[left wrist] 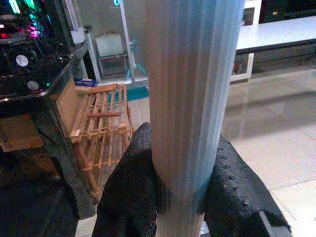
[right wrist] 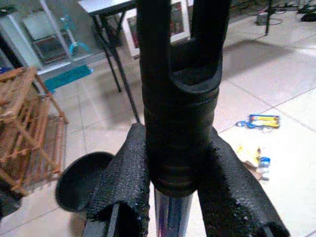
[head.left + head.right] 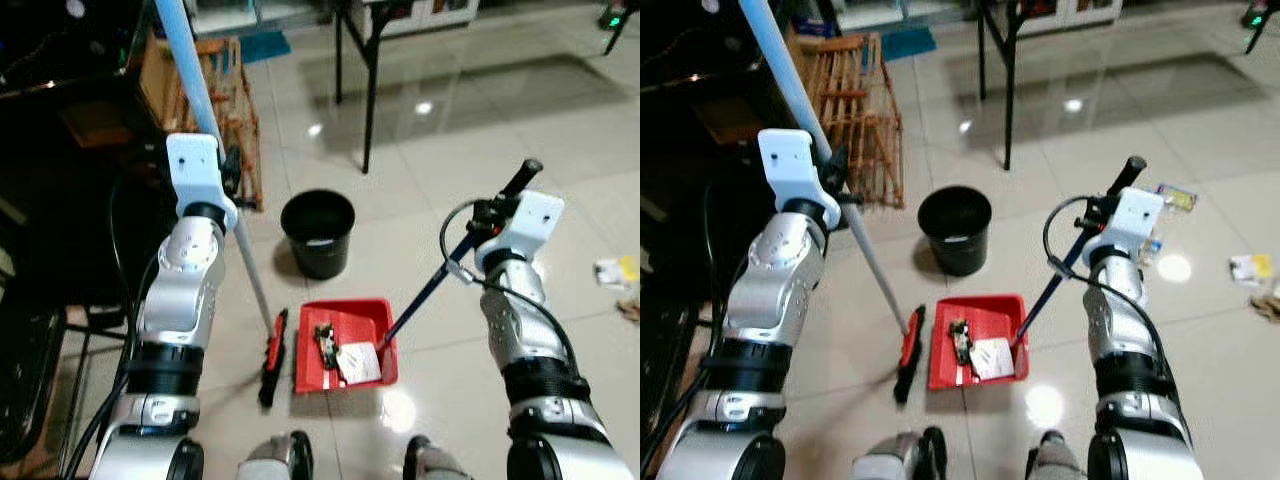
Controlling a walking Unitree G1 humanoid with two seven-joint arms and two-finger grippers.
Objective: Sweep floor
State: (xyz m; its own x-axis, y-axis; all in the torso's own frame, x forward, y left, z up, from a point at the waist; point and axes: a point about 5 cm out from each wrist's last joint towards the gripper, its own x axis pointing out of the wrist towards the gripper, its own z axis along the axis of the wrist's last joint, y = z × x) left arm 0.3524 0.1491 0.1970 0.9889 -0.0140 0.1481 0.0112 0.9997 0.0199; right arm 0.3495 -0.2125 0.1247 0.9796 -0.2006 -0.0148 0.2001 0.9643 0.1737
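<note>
Currently the broom (image 3: pixel 232 236) is held by its pale blue pole in the left gripper (image 1: pixel 180 197), whose two black fingers are closed tight around it. Its red-and-black head rests on the tiled floor (image 3: pixel 440 120), just beside the left edge of the red dustpan (image 3: pixel 345 345). The dustpan's long dark handle (image 2: pixel 177 98) is clamped between the fingers of the right gripper (image 2: pixel 174 192), just below the forked black grip at its top. The pan sits flat on the tiles in front of the robot's feet, and scraps of paper and debris (image 3: pixel 345 355) are already gathered inside it. A black bin (image 3: pixel 318 232) stands just behind the pan.

More litter (image 3: pixel 612 272) is seen lying well apart on the floor to the right, so the sweeping is judged unfinished. If the pan is tilted forward or lifted too quickly by its long handle, the light scraps could slide out over the open edge. A careless swing of the broom could also knock the pan sideways, or strike the wooden rack (image 3: pixel 232 110) standing behind the left arm.
</note>
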